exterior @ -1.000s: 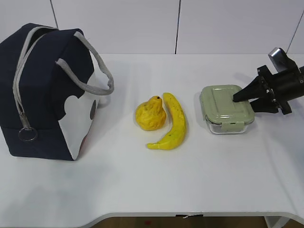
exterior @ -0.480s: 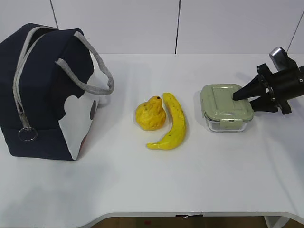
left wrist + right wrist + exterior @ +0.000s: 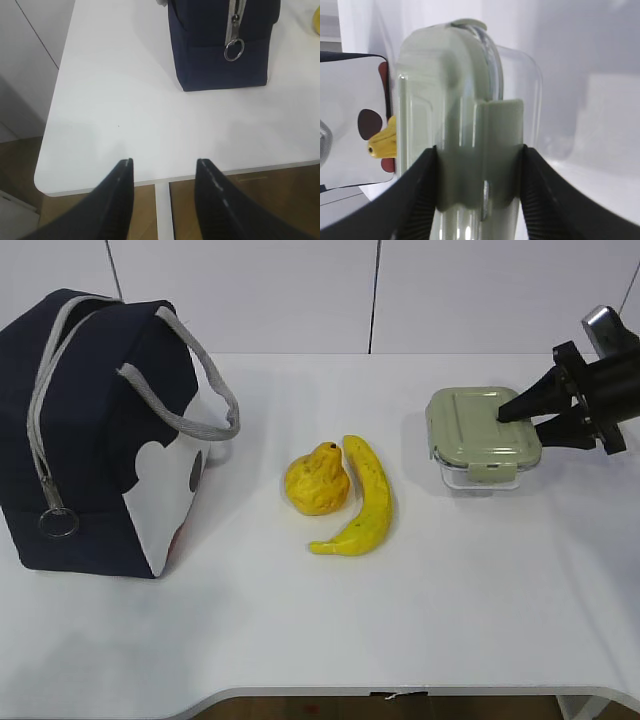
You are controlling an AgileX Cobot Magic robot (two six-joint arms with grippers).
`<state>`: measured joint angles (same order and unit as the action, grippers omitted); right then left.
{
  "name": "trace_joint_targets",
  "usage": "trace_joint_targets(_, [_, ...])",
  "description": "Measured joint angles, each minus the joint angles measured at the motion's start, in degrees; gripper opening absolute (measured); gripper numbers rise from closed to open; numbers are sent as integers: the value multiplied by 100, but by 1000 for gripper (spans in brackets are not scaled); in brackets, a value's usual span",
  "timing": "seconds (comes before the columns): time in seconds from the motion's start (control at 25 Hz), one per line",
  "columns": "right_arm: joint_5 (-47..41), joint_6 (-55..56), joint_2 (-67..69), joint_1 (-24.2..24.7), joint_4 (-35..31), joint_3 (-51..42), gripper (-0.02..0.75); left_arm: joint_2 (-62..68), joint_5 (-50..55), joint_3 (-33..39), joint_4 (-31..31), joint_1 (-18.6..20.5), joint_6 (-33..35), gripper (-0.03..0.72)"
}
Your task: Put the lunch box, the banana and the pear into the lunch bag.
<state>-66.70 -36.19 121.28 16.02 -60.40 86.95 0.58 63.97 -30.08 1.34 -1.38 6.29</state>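
Note:
The lunch box (image 3: 482,435), clear with a sage-green lid, hangs tilted just above the table at the right. My right gripper (image 3: 512,416) is shut on its right end, one finger above the lid and one below; the right wrist view shows the box (image 3: 470,115) edge-on between the fingers (image 3: 420,195). The pear (image 3: 318,480) and the banana (image 3: 365,498) lie side by side mid-table. The navy lunch bag (image 3: 95,430) stands at the left, its zipper open with the ring pull (image 3: 234,49) hanging down. My left gripper (image 3: 162,172) is open and empty over the table's left front edge.
The bag's grey handles (image 3: 205,370) stick out towards the fruit. The white table (image 3: 320,610) ends at a front edge near the bottom of the exterior view. A white panelled wall (image 3: 300,290) stands behind the table.
My right gripper has lifted the lunch box off the table and moved it slightly up and to the right. The left gripper, fruit and bag have not moved.

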Motion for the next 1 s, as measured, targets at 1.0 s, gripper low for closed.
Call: trace_joint_targets(1.0, [-124, 505, -1031, -1115, -267, -11, 369, 2425, -475, -1130, 751, 0, 0, 308])
